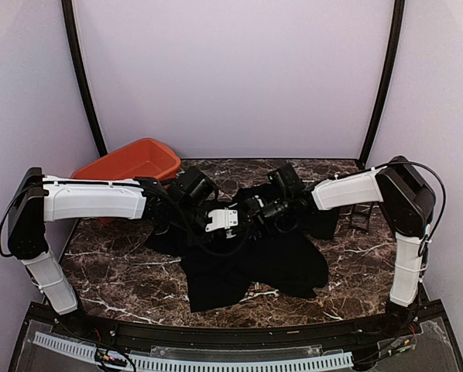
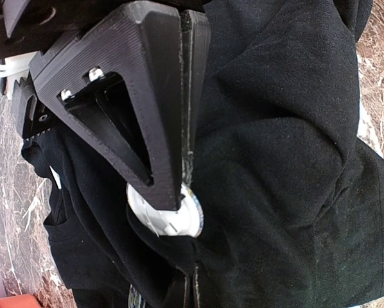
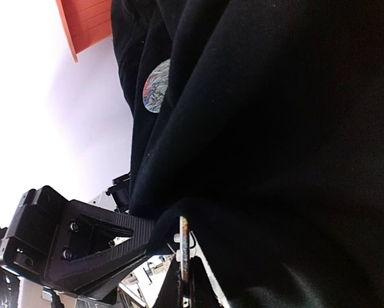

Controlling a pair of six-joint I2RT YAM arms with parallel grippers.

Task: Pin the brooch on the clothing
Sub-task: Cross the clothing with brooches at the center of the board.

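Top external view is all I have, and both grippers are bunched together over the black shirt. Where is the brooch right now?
Observer: The left wrist view shows the brooch as a round silvery disc, face-on against the clothing. It is partly covered by the tips of the shut left gripper.
Operator: Is the right gripper on it too?
Observer: The right wrist view shows a thin rim edge-on, likely the brooch, just past the tip of the right gripper. The clothing is draped over that tip. I cannot tell whether the right gripper pinches the disc.
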